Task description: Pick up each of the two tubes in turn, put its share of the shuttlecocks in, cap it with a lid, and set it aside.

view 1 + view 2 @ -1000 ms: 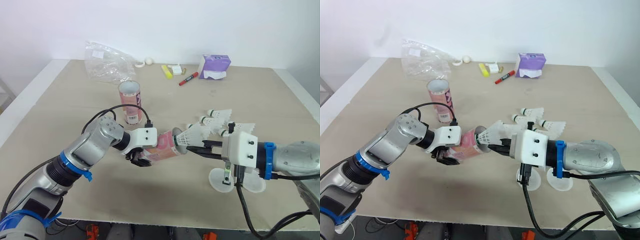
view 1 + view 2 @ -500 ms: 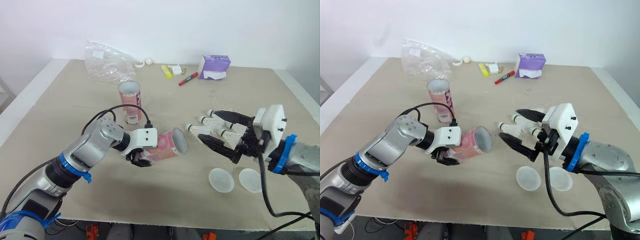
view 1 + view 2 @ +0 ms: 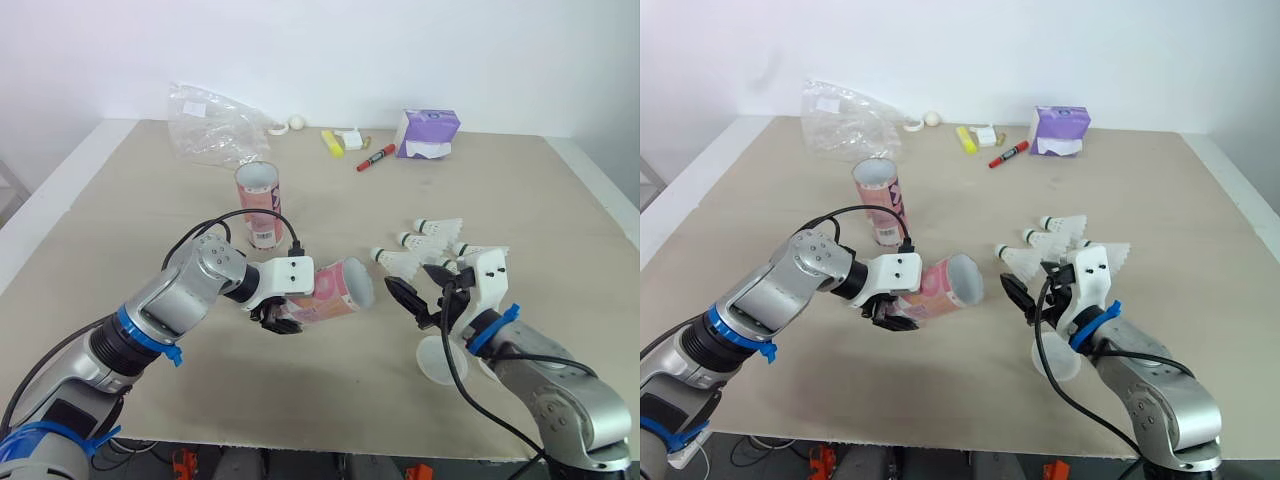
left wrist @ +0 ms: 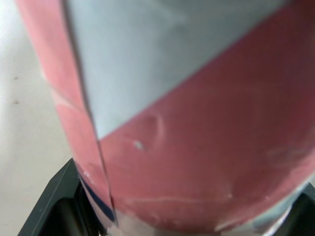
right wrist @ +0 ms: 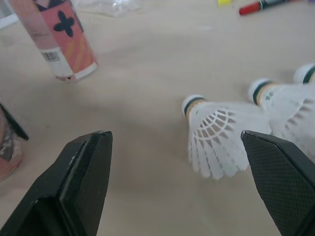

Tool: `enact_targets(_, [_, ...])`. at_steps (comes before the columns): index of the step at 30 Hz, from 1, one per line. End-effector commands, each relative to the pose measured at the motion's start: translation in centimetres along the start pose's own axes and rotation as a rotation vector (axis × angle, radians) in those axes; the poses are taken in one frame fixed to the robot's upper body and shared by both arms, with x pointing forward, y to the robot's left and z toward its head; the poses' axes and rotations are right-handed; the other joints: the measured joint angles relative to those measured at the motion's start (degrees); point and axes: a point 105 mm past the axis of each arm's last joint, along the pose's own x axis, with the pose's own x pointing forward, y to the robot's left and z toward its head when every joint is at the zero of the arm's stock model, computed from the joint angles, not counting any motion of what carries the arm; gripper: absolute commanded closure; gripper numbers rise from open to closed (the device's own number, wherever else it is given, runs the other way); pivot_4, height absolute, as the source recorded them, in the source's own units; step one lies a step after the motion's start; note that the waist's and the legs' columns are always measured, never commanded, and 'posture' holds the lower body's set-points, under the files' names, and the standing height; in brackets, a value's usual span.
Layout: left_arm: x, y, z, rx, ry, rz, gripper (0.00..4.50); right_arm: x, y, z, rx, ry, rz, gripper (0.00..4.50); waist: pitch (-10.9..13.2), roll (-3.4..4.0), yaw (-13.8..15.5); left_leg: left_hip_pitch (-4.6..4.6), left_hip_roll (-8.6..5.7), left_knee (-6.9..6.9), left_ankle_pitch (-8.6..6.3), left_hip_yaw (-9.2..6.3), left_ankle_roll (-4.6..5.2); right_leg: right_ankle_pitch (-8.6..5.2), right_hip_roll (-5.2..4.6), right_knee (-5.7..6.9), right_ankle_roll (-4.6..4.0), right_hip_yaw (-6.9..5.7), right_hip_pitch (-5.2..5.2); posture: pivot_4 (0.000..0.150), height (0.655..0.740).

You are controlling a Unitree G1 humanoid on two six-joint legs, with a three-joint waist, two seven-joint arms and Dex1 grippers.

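The left gripper (image 3: pixel 281 316) is clamped around a tube (image 3: pixel 338 288) near its base, holding it tipped on its side just over the table (image 3: pixel 530 190), open mouth turned toward the right arm. The right gripper (image 3: pixel 420 290) is spread wide and holds nothing. In the right wrist view its fingers (image 5: pixel 83 172) flank the nearest of several loose shuttlecocks (image 5: pixel 216 142), which lie close together on the table just beyond it.

A 2nd tube (image 3: pixel 260 203) stands upright and uncapped farther back. A lid (image 3: pixel 436 362) lies flat, partly under the right arm.

The shuttlecocks look very light, and their white skirts would probably crush under a hard pinch. The firm cork head, or the narrow skirt just behind it, seems the safer place to grip, with the cork leading into the mouth. The tube appears to be thin card, stiff but easily dented, and the left wrist view shows a small crease. A moderate squeeze low on the body should hold it.
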Motion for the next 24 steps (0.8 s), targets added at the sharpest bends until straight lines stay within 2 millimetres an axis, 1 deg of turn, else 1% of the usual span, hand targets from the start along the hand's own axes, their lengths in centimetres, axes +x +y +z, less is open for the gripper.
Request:
enact_targets(1, [0.3,-0.4,-0.3,-0.009,0.012,-0.012,1.29,0.8,0.2,-0.1,0.055,-0.023,0.003,0.02,0.00,0.00,0.00,0.00,0.01,0.00,0.00,-0.01,0.00,0.00,0.00,0.00,0.00,-0.01,0.00,0.150,0.7400])
enact_targets(2, [0.3,-0.4,-0.3,-0.009,0.012,-0.011,1.29,1.0,0.0,-0.1,0.097,-0.033,-0.006,0.02,0.00,0.01,0.00,0.01,0.01,-0.01,0.00,-0.01,0.00,0.00,0.01,0.00,0.00,-0.01,0.00,0.150,0.7400])
enact_targets(5, [0.3,-0.3,-0.4,-0.011,0.014,-0.008,1.29,1.7,0.1,0.1,0.132,-0.044,0.004,0.02,0.01,0.02,-0.04,0.00,0.02,-0.02,0.00,0.01,0.00,0.00,0.01,0.00,0.00,0.00,-0.01,0.150,0.7400])
enact_targets(13, [0.3,-0.4,-0.4,-0.015,0.015,-0.008,1.29,3.4,-0.2,0.0,0.134,-0.042,-0.009,0.02,0.00,0.02,-0.02,-0.01,0.01,-0.06,0.00,-0.01,0.00,-0.01,0.01,0.00,-0.02,-0.02,-0.02,0.150,0.7400])
enact_targets(17, [0.4,-0.5,-0.4,-0.016,0.015,-0.007,1.29,4.3,-0.9,-0.2,0.154,-0.024,-0.041,0.02,0.00,0.02,-0.06,-0.01,0.00,-0.06,0.00,0.00,0.00,0.00,0.00,0.00,0.00,0.00,-0.03,0.150,0.7400])
enact_targets(21, [0.4,-0.6,-0.5,-0.017,0.018,-0.004,1.29,5.1,-1.4,-0.1,0.163,-0.018,-0.048,0.02,0.00,0.03,-0.08,0.00,0.01,-0.06,0.00,-0.01,0.00,-0.01,0.01,0.00,-0.01,0.00,-0.03,0.150,0.7400])
enact_targets(24, [0.4,-0.6,-0.5,-0.019,0.019,0.000,1.29,5.8,-1.5,-0.2,0.166,-0.002,-0.044,0.76,0.01,0.04,-0.10,0.00,0.00,-0.07,0.00,-0.01,0.00,-0.01,0.01,0.00,-0.01,0.00,-0.02,0.150,0.7400])
